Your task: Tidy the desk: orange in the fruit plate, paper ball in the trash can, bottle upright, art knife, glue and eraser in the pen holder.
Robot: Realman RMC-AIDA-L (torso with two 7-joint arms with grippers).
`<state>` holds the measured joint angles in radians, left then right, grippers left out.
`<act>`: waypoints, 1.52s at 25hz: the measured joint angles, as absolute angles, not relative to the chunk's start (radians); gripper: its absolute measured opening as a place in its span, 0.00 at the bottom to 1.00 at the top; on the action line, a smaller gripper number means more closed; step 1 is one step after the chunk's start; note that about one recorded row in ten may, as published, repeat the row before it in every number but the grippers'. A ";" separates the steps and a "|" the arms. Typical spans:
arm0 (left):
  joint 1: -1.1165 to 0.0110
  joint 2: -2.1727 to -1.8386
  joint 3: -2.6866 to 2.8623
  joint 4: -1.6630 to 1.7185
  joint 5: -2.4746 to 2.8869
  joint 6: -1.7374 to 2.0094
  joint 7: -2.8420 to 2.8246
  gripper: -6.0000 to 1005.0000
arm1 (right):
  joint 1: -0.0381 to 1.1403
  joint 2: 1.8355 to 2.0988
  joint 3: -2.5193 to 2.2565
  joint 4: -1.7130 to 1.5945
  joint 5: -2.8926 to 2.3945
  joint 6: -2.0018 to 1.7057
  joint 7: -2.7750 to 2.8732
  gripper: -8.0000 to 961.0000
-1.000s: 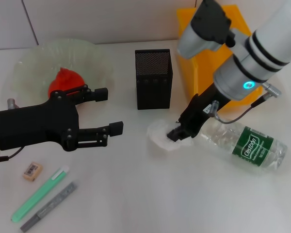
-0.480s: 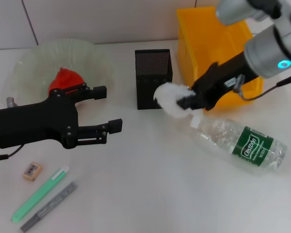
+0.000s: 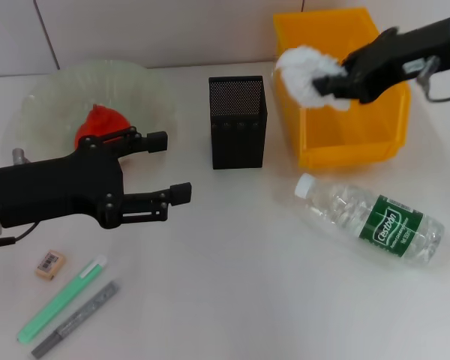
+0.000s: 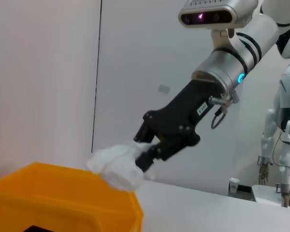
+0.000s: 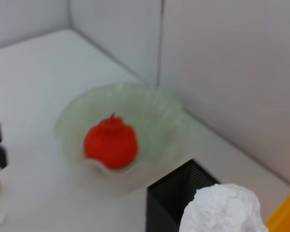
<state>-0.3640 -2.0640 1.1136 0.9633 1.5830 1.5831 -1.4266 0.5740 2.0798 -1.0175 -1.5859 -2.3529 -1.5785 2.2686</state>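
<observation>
We see the right gripper point(image 3: 331, 77) pinching the paper ball point(image 3: 306, 73) above the yellow bin point(image 3: 350, 142); left gripper point(image 3: 167, 168) spread, beside the pen holder point(image 3: 238, 122).

— Stock around the black mesh pen holder point(image 3: 238, 121)?
— Orange point(image 3: 100, 125) in the fruit plate point(image 3: 56, 94), left of it. White paper ball point(image 3: 305, 71) held above the yellow trash can point(image 3: 345, 146), to its right. Bottle point(image 3: 372, 218) lying sideways, front-right. Eraser point(image 3: 49, 264), green glue point(image 3: 61, 299), grey art knife point(image 3: 75, 319) lying front-left.
</observation>
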 joint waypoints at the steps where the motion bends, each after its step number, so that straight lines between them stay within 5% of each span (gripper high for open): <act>1: -0.365 -2.064 1.114 0.963 1.583 1.583 -1.427 0.85 | 0.565 2.080 -1.000 -1.589 -2.340 -1.567 2.261 0.19; 15: -0.375 -2.065 1.114 0.963 1.583 1.582 -1.429 0.85 | 0.446 2.077 -0.931 -1.531 -2.254 -1.370 2.164 0.19; 38: -0.386 -2.068 1.117 0.966 1.583 1.582 -1.439 0.85 | 0.475 2.069 -0.925 -1.316 -2.260 -1.180 2.063 0.18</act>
<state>-0.3862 -2.0677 1.1166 0.9664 1.5830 1.5825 -1.4389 0.4748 2.0685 -0.9249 -1.3155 -2.2600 -1.1804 2.0631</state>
